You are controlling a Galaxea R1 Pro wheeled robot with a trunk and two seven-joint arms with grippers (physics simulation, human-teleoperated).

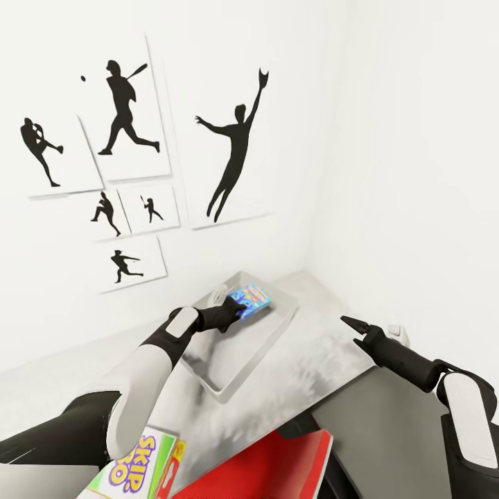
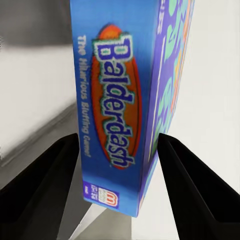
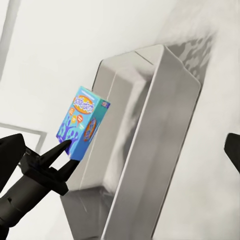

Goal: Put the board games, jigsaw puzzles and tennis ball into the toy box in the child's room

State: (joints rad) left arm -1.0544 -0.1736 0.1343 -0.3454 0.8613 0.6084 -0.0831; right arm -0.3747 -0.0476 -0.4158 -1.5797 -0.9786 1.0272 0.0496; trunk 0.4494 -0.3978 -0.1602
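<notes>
A blue board game box (image 1: 249, 298) lettered "Balderdash" sits over the far end of the shallow grey toy box (image 1: 274, 336), which rests on the pale desk (image 1: 326, 367) in the corner. A white-green Skip-Bo box (image 1: 138, 471) lies at the near left.

White walls (image 1: 388, 138), baseball silhouette prints (image 1: 125, 111)

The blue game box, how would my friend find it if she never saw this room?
Look below the baseball pictures to the grey bin on the desk. The blue game box hangs over it, pinched by the left tool. It says Balderdash; the other game says Skip-Bo.
</notes>
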